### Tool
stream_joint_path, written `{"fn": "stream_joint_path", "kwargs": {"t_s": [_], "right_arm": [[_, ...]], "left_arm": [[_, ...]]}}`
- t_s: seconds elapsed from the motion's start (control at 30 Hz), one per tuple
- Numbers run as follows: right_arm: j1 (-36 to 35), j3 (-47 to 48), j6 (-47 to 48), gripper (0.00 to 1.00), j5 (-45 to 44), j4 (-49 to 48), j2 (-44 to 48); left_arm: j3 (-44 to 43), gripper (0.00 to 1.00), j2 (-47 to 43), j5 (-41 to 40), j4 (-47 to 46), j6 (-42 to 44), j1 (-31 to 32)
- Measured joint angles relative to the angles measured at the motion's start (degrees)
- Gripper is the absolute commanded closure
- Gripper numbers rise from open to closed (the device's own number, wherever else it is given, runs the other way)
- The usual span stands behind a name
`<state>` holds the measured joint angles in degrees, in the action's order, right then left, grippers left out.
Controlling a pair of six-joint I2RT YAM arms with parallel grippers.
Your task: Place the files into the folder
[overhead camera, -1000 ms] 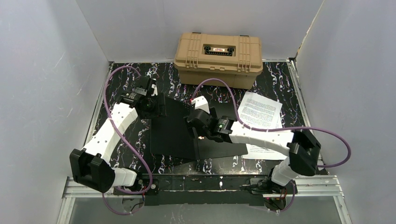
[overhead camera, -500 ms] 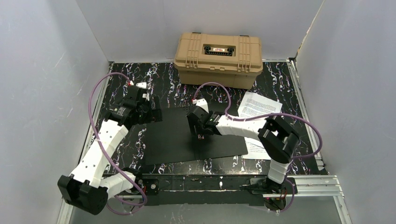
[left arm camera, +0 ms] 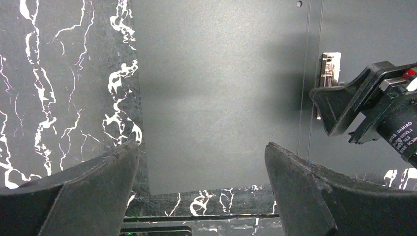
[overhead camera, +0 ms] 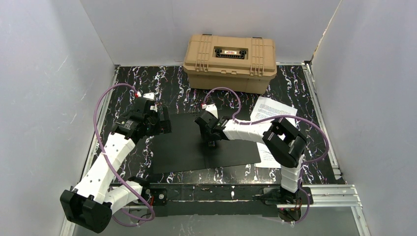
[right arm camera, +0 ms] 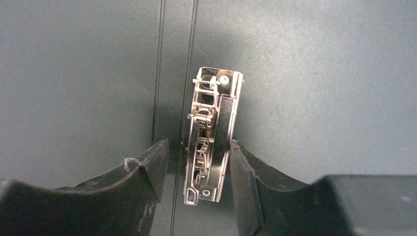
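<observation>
Right gripper point(right arm camera: 197, 146) is held low over the middle of the folder point(overhead camera: 182, 142), its jaws partly spread astride the metal clip point(right arm camera: 211, 132) fixed beside the folder's spine crease. One finger is set close against the clip and the other stands a little off it, so nothing is clamped. Left gripper point(left arm camera: 200, 146) is poised over the folder's far left corner, jaws spread wide, with nothing between them. The folder is laid open, black inside upward, on the marbled table point(overhead camera: 172, 83). The files point(overhead camera: 275, 114) are seen lying just right of the folder, partly hidden by the right arm. A tan case point(overhead camera: 228, 54) is set beyond the folder's far edge.
</observation>
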<state>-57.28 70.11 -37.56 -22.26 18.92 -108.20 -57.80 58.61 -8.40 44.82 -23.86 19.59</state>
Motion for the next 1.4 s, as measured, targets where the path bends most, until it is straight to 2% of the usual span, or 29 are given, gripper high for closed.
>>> {"fn": "stream_joint_path", "kwargs": {"t_s": [0.13, 0.33, 0.7, 0.93, 1.23, 1.4], "right_arm": [[0.0, 0.8, -0.5, 0.57, 0.0, -0.6, -0.8], [0.2, 1.2, -1.6, 0.67, -0.2, -0.8, -1.3], [0.2, 5.0, -1.9, 0.69, -3.9, 0.9, -4.0], [0.6, 6.3, 1.2, 0.71, -5.4, 1.2, -4.8], [0.7, 6.3, 3.5, 0.43, -5.9, 1.9, -4.8], [0.8, 6.3, 3.8, 0.4, -5.9, 3.5, -4.0]], "left_arm": [[0.1, 0.02, 0.0, 0.3, -0.2, 0.0, 0.0], [0.4, 0.02, -0.3, 0.5, -0.7, 0.0, 0.0], [1.4, 0.02, -0.9, 6.0, -1.6, -1.6, 0.0], [6.1, 0.02, 0.4, 9.9, -2.8, -5.9, 0.0], [8.8, 0.02, 5.1, 10.6, -5.7, -10.8, 2.1], [8.8, 0.02, 9.4, 8.3, -6.8, -12.4, 5.2]]}}
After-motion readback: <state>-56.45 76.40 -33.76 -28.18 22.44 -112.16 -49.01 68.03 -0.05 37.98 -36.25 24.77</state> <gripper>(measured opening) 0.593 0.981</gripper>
